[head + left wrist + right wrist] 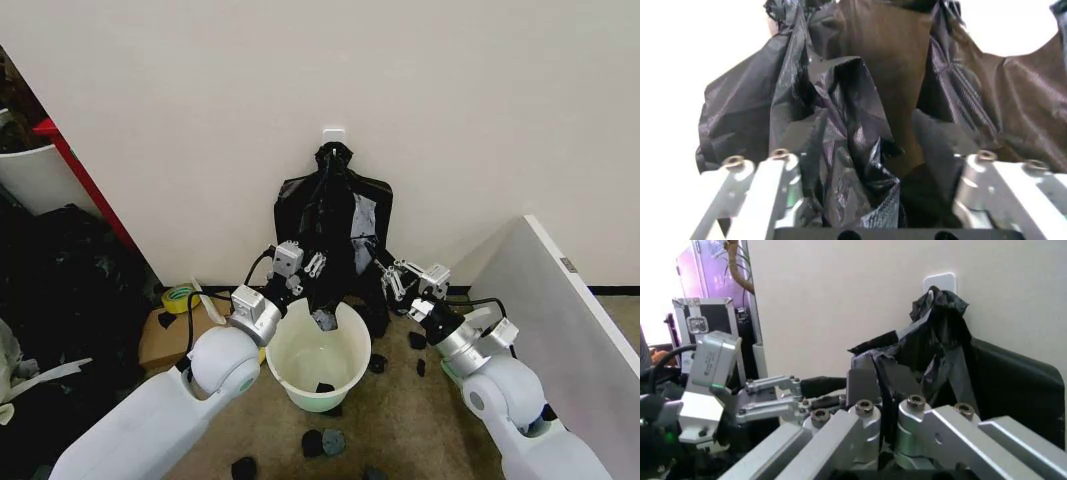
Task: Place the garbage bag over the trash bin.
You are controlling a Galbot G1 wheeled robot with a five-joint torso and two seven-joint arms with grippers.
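From the head we see the garbage bag [335, 255] hanging on the wall hook above the trash bin [318, 358], so both grippers reach up. The left wrist shows the left gripper [867, 165] spread wide around a fold. The right wrist shows the right gripper [885, 412] pinching the film.

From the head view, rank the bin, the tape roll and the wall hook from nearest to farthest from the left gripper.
1. Bin: just below the left gripper, its near rim beside the wrist.
2. Wall hook: highest on the wall, above the hanging black plastic, nearer than the roll.
3. Tape roll: on the cardboard box, out to the left, beyond the arm.
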